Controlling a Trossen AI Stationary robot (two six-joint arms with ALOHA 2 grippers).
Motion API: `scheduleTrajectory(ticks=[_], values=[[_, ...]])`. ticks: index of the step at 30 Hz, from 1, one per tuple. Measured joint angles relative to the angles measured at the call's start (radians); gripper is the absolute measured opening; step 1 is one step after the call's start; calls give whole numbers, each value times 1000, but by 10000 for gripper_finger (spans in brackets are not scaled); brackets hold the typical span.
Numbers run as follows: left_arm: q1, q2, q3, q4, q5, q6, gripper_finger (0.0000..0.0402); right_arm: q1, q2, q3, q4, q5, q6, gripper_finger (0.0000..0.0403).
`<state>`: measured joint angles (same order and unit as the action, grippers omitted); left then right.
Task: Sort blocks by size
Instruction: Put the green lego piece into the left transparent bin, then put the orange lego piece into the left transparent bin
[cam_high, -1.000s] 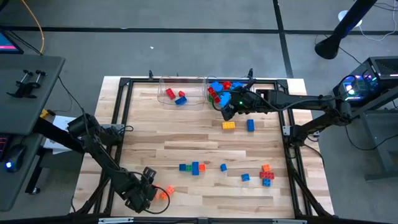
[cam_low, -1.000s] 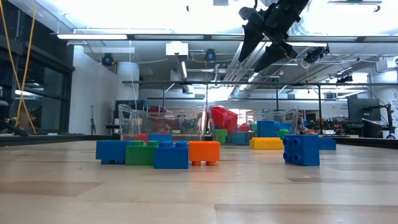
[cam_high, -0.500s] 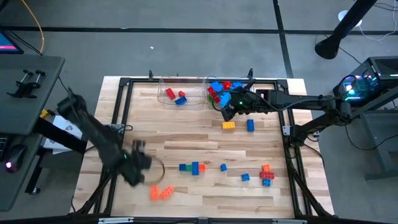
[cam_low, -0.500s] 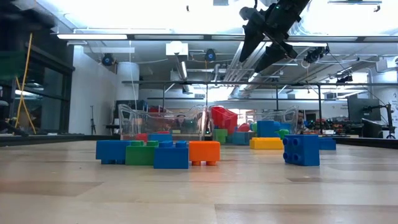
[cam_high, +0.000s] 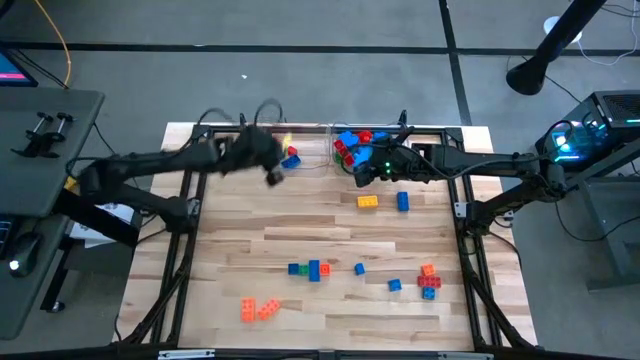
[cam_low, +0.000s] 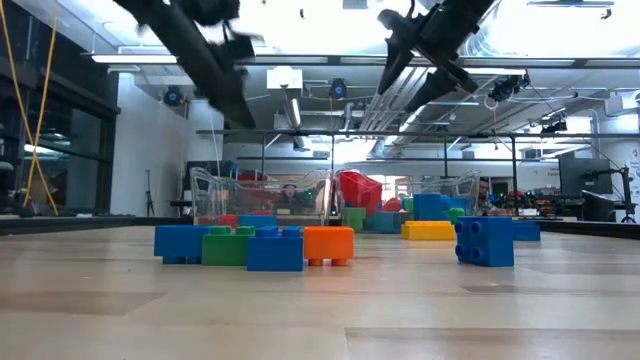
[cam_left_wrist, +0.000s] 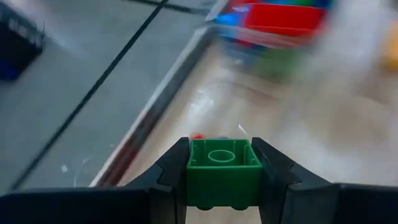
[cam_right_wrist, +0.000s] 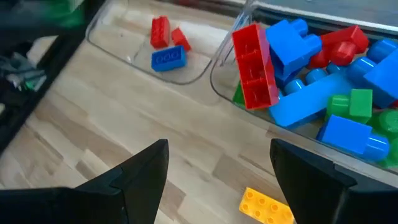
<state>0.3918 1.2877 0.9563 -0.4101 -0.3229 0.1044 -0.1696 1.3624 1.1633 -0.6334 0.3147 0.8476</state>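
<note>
Left gripper (cam_left_wrist: 224, 177), clenched on a small green studded plastic cube (cam_left_wrist: 224, 171), hangs near the table's far edge; right gripper (cam_right_wrist: 217, 168) hovers there too, jaws released.

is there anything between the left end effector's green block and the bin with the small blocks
Nothing visible. The left end effector holds the green block just beside the left clear bin, which holds only a few small red and blue blocks. The right end effector hangs apart, by the other bin.

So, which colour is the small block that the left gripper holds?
Green. The block sits clamped in the left gripper; the left wrist view shows it best.
</note>
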Motion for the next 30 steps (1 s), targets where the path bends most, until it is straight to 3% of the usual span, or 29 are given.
scheduleTrajectory(ticks=[5, 7, 15, 18, 22, 27, 30], values=[[206, 161, 40, -12, 181, -130, 106, 0, 0, 0, 17, 21, 53, 277], [238, 198, 61, -47, 231, -152, 134, 0, 0, 0, 17, 26, 73, 277], [251, 201, 106, -118, 254, -103, 271, 0, 0, 0, 17, 27, 95, 277], [246, 172, 117, -166, 373, -119, 296, 0, 0, 0, 19, -20, 88, 277], [187, 99, 116, -196, 588, -155, 302, 34, 7, 0, 62, -215, -7, 277], [31, -24, 78, -166, 608, -226, 298, 150, 73, 0, 79, -399, -84, 277], [-85, -109, 27, -59, 602, -359, 298, 254, 148, 0, 88, -469, -161, 277]])
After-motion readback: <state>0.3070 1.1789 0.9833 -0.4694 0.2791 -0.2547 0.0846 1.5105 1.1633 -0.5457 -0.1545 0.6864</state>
